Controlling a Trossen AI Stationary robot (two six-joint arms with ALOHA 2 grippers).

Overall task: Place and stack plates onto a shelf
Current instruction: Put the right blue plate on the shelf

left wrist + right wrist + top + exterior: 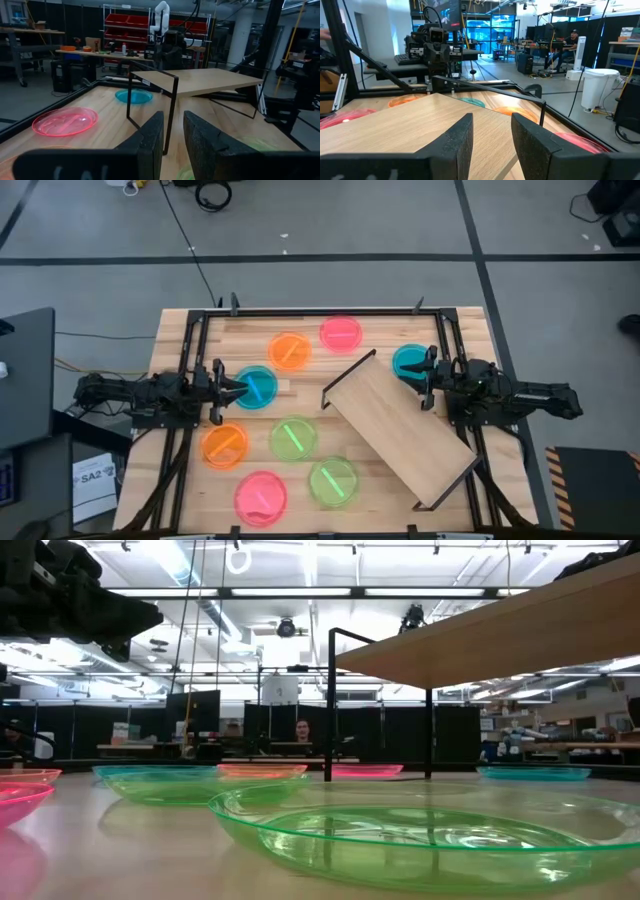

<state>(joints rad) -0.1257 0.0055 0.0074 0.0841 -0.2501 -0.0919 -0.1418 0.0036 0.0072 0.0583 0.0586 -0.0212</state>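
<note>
Shelf bare, 8 plates on table, both arms parked at sides

Shelf [400, 430] lies diagonal, centre-right; plates ring it from 8 to 12 o'clock, e.g. blue plate [256, 386], pink plate [341, 333]. Left gripper [236, 388] at 9, right gripper [418, 375] at 3, both released, holding nothing, aimed inward, prob ready for 1st pick

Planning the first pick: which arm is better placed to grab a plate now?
Either could start. Left tool, open, sits at the blue plate with no shelf plank in its way. Right tool, open, sits at the teal plate beside the empty shelf, so probably right, by a short carry.
</note>
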